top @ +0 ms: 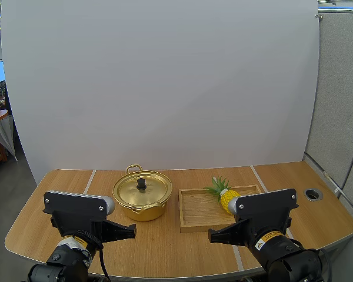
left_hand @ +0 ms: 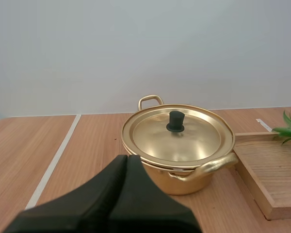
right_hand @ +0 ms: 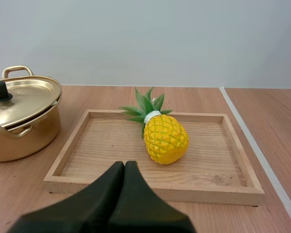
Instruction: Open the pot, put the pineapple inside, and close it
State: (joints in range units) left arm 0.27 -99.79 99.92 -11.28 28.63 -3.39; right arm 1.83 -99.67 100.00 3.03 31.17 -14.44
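Pale wooden bench [top: 165,249], light seams running front to back. The gold pot [top: 142,205] sits left of centre with its lid [left_hand: 177,133] on and the black knob [left_hand: 175,121] upright. Just beside it, not touching, is a wooden tray [right_hand: 87,145]. The pineapple [right_hand: 166,138] lies on its side in the tray, leaves pointing toward the far rim. My left fingers [left_hand: 109,187] are pressed together into one dark wedge, holding nothing, just short of the pot. My right fingers [right_hand: 111,187] are likewise closed and empty, at the tray's near rim.
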